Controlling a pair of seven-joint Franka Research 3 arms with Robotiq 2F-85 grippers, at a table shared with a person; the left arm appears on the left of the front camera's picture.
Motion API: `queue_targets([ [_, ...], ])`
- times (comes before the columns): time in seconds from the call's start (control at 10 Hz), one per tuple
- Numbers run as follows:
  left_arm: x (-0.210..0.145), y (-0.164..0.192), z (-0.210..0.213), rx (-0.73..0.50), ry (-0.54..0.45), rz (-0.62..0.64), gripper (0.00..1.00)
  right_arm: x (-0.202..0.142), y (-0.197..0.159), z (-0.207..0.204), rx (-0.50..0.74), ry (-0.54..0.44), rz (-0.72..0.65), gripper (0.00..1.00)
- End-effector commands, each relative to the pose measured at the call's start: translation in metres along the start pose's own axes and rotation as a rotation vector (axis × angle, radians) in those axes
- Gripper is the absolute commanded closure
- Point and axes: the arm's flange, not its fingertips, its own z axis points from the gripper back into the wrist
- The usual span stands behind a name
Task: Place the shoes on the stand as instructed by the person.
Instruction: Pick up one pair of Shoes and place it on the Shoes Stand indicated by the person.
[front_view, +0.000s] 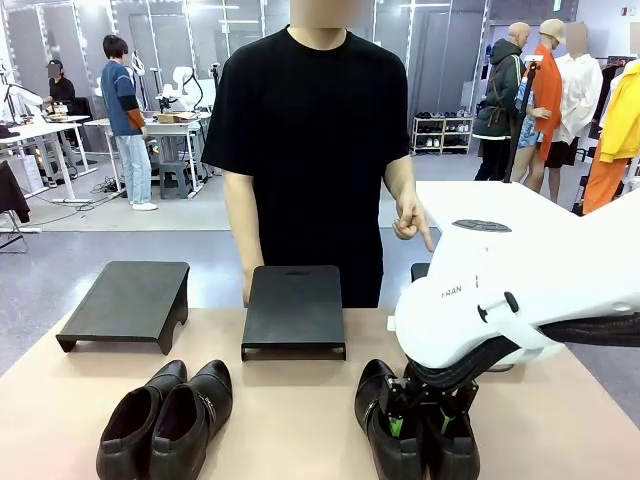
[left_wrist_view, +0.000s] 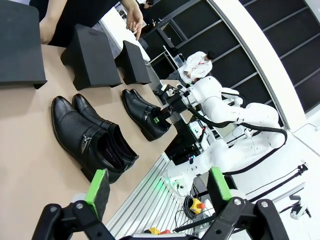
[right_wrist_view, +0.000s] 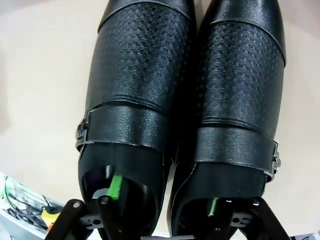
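Almost at table edge (left_wrist_view: 147, 155), jaws pinching shoes (front_view: 375, 400)

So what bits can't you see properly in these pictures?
Front view: the white right arm covers most of the third flat black stand, below the person's pointing hand.
Front view: the bottom edge cuts off the heels of the left pair of glossy black leather shoes.
Right wrist view: the fingers dip inside the right pair of black shoes, so their tips are hidden; the top edge cuts off the toes.

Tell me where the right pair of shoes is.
Front view: the right pair of shoes sits near-right on the table, right of the middle stand, the right gripper set into them.
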Motion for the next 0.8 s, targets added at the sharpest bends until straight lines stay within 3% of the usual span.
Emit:
queue_targets([
  [0.0, -0.002, 0.0, 0.002, -0.014, 0.004, -0.02, 0.0, 0.004, 0.006, -0.001, -0.031, -0.004, -0.015, 1.0],
  [0.3, -0.002, 0.0, 0.002, -0.014, 0.004, -0.02, 0.0, 0.003, 0.007, 0.0, -0.049, -0.004, -0.02, 0.96],
  [0.5, -0.002, 0.0, 0.002, -0.014, 0.004, -0.02, 0.0, 0.004, 0.006, 0.004, -0.042, -0.005, -0.024, 1.0],
  [0.7, -0.002, 0.0, 0.002, -0.014, 0.004, -0.02, 0.0, 0.0, -0.002, 0.028, -0.024, -0.03, -0.029, 1.0],
])
